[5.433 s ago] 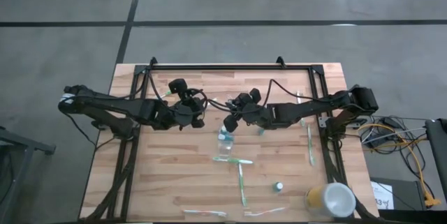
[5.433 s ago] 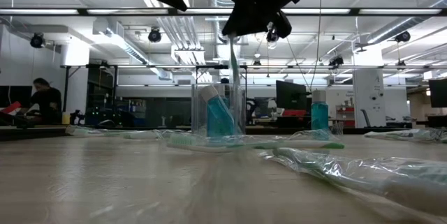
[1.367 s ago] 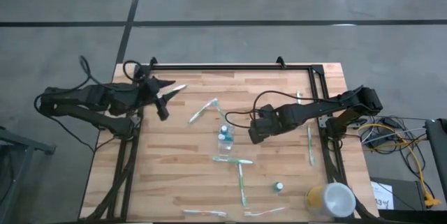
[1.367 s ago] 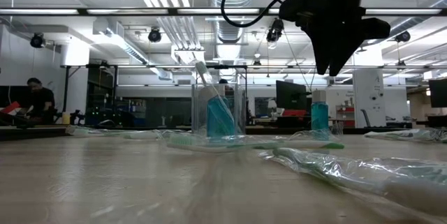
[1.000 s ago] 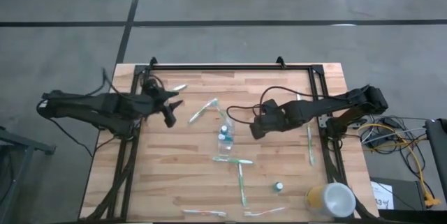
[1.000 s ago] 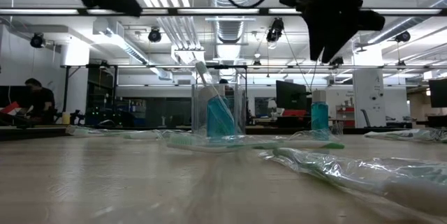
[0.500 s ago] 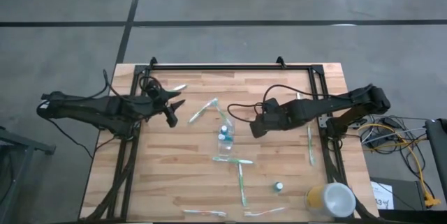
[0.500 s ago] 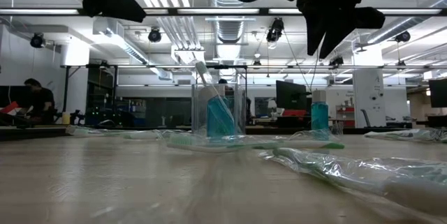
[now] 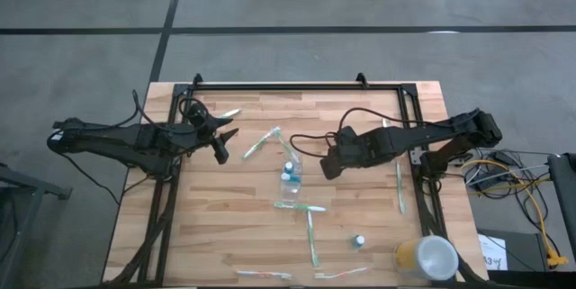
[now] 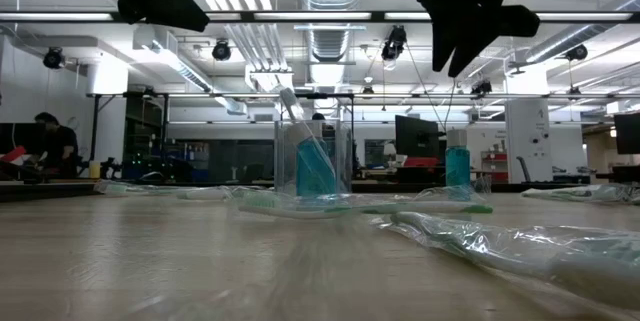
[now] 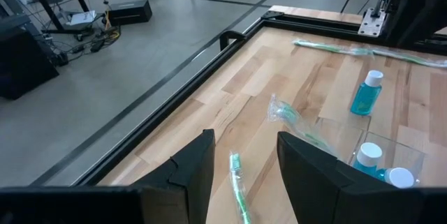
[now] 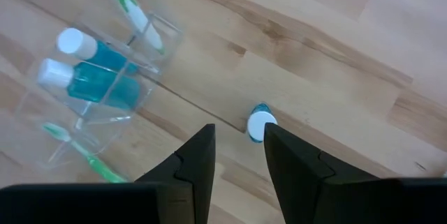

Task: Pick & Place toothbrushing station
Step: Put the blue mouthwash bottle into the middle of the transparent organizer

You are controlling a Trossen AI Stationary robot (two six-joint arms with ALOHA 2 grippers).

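Observation:
A small clear cup [image 9: 289, 179] stands mid-table and holds two blue tubes with white caps [image 12: 84, 70] and one toothbrush [image 10: 290, 106] that leans on its rim. My left gripper [image 11: 244, 175] is open and empty above the table, left of the cup [image 11: 380, 158], over a wrapped toothbrush [image 9: 261, 142] lying flat. My right gripper [image 12: 237, 161] is open and empty just right of the cup [image 12: 105, 77]. It hovers over a third tube [image 12: 260, 125], which stands upright on the table. Another tube [image 9: 359, 241] stands near the front.
Loose toothbrushes lie in front of the cup [image 9: 300, 206], further forward [image 9: 311, 235], at the right [image 9: 399, 185], along the near edge [image 9: 264, 275] and at the far left [image 9: 225, 113]. A yellow cup with a white top [image 9: 426, 257] stands near right. A black rail [image 9: 297, 86] runs along the far edge.
My right gripper has moved toward the table's right, away from the cup, opening wider above the table. My left gripper has moved toward the table's left. The cup, tubes and toothbrushes have stayed where they were.

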